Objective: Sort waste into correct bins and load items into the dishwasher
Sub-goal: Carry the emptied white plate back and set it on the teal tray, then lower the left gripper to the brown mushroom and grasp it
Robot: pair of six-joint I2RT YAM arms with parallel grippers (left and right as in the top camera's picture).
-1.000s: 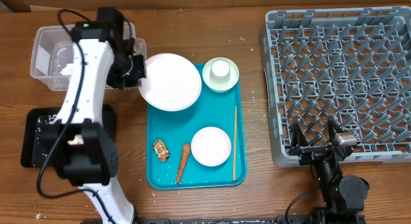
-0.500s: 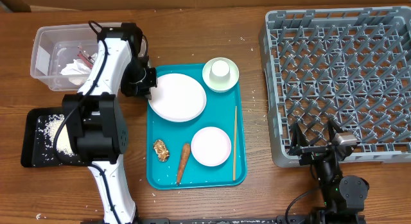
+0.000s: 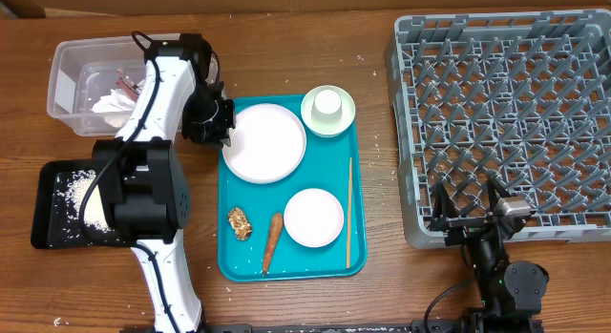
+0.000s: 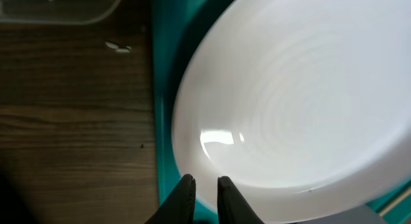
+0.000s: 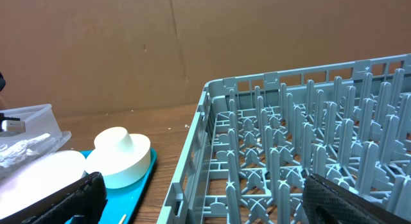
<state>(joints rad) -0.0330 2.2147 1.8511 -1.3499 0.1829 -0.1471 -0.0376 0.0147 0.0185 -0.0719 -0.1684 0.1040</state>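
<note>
My left gripper (image 3: pixel 222 133) (image 4: pixel 204 189) is slightly open at the left rim of the large white plate (image 3: pixel 267 142) (image 4: pixel 295 102), which lies at the back of the teal tray (image 3: pixel 234 266). Also on that tray are a white cup (image 3: pixel 327 104) on a pale green saucer (image 3: pixel 346 118), a small white plate (image 3: pixel 313 217), a chopstick (image 3: pixel 349 209), an orange carrot (image 3: pixel 272 242) and a brown lump (image 3: pixel 239 223). The clear tub (image 3: pixel 67 61) holds a napkin (image 3: pixel 110 102) and a red wrapper (image 3: pixel 124 82). The black tray (image 3: pixel 48 228) holds rice (image 3: pixel 81 190). My right gripper (image 3: pixel 468 218) (image 5: pixel 205 198) is open and empty at the front left of the grey dish rack (image 3: pixel 506 114) (image 5: pixel 302 121).
Loose rice grains lie on the wood beside the teal tray (image 4: pixel 119 47). My left arm reaches from the table's front edge over the black tray. A cardboard wall stands behind the table (image 5: pixel 128 51).
A second ago my left gripper held the large plate tilted near the clear tub. The plate has since moved right and down onto the teal tray. The right arm has not moved.
</note>
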